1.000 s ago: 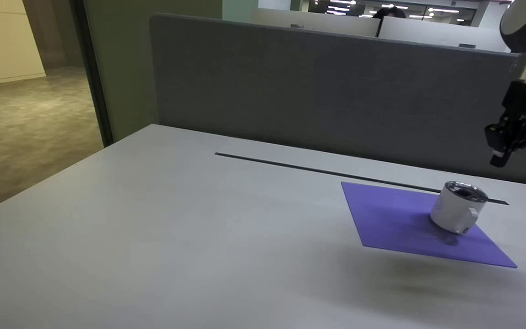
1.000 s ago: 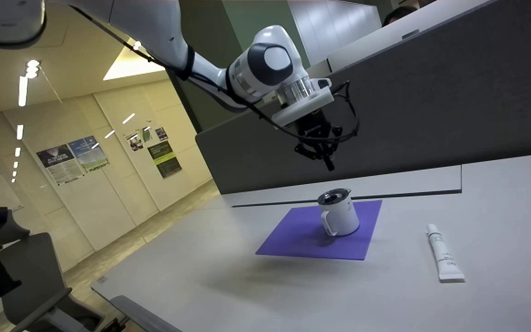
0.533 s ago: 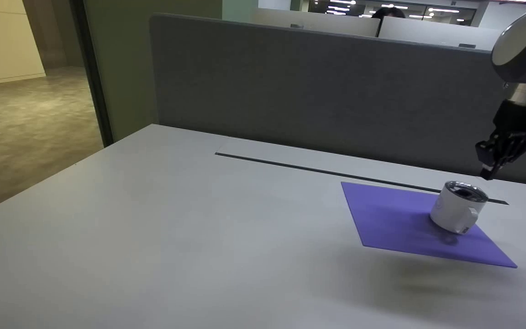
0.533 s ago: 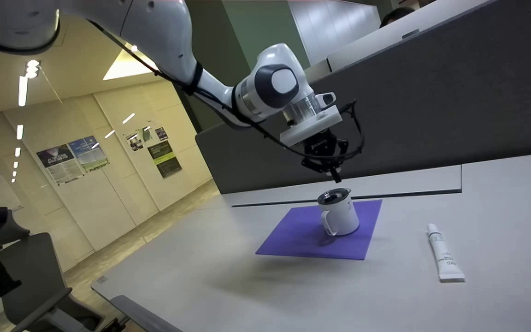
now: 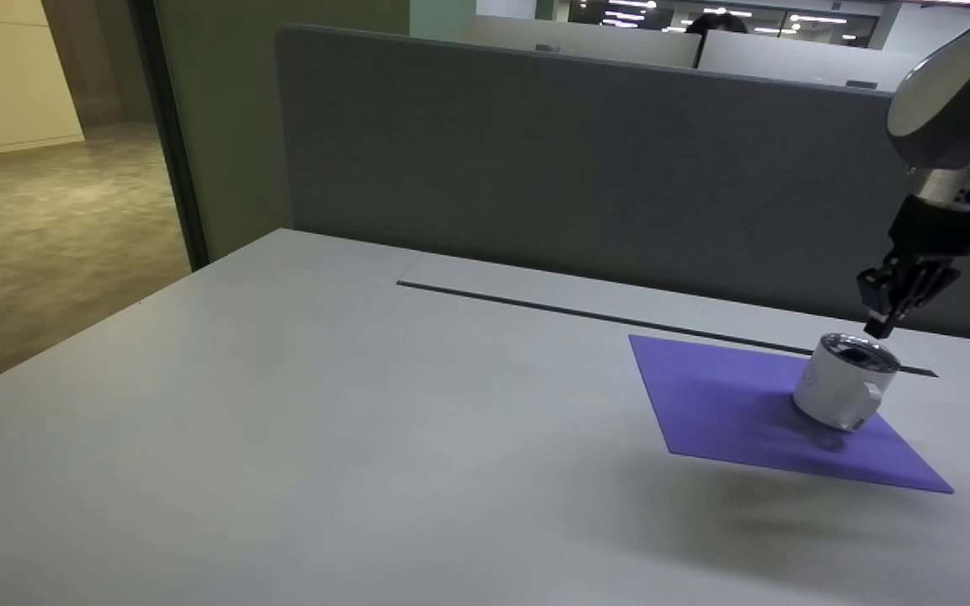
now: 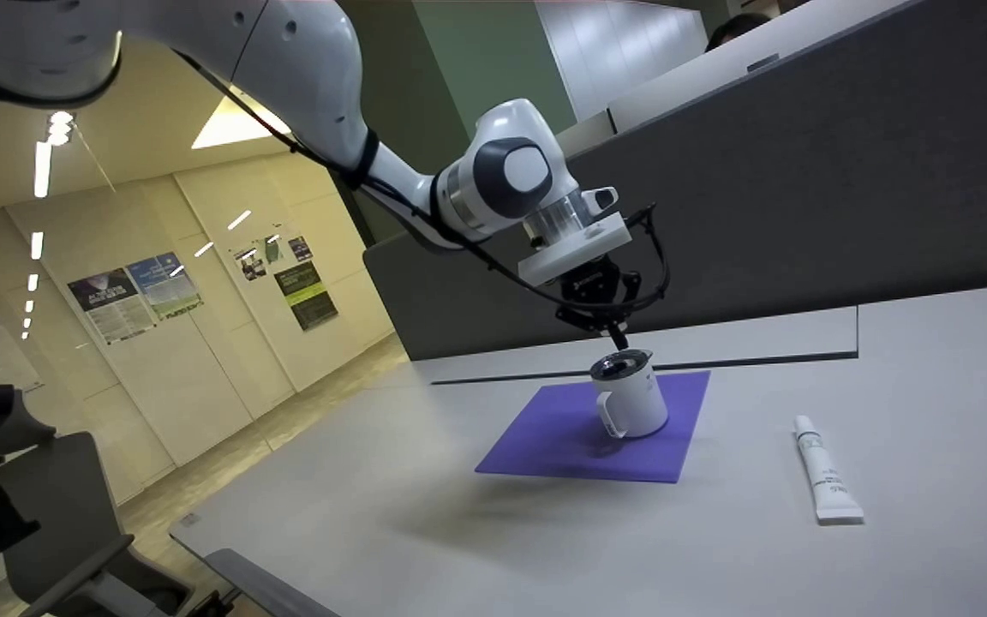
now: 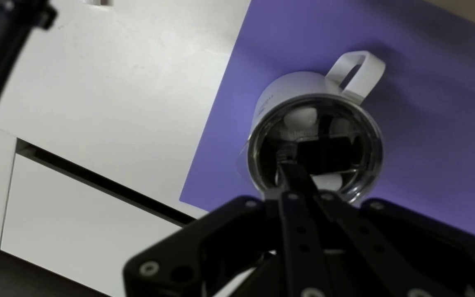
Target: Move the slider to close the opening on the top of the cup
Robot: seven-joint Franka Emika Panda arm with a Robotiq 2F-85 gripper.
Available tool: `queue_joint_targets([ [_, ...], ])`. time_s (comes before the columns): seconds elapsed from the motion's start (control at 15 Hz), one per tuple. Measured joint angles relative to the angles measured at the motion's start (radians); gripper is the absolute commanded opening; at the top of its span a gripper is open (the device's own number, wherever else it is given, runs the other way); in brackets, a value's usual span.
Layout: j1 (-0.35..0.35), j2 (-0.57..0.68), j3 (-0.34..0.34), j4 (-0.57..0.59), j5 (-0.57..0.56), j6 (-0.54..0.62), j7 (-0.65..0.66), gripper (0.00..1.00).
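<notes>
A white cup [image 5: 828, 389] with a handle stands upright on a purple mat; it also shows in an exterior view [image 6: 639, 406] and the wrist view [image 7: 293, 84]. Its clear lid [image 7: 301, 117] has a dark block [image 7: 326, 154] across the middle. I cannot tell whether that block is the slider, the opening or a reflection. My gripper [image 5: 878, 326] is shut and empty, its fingertips pointing down just over the lid's rim in both exterior views [image 6: 620, 341]. In the wrist view the gripper [image 7: 297, 175] covers part of the lid's lower edge; contact is unclear.
The purple mat [image 5: 721, 396] lies on the white table [image 5: 367, 421]. A white tube [image 6: 828, 480] lies on the table apart from the mat. A dark slot [image 5: 586, 315] runs along the table before a grey partition [image 5: 578, 177]. A cable [image 6: 502, 244] hangs along the arm.
My gripper has come down close to the cup's lid and shifted left in an exterior view. It stays shut. The cup and mat have not moved.
</notes>
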Motion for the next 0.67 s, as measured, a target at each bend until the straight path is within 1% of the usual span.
queue_joint_targets([
  [0.67,0.013,0.038,-0.001,0.0,-0.011,0.021,0.0,0.0],
])
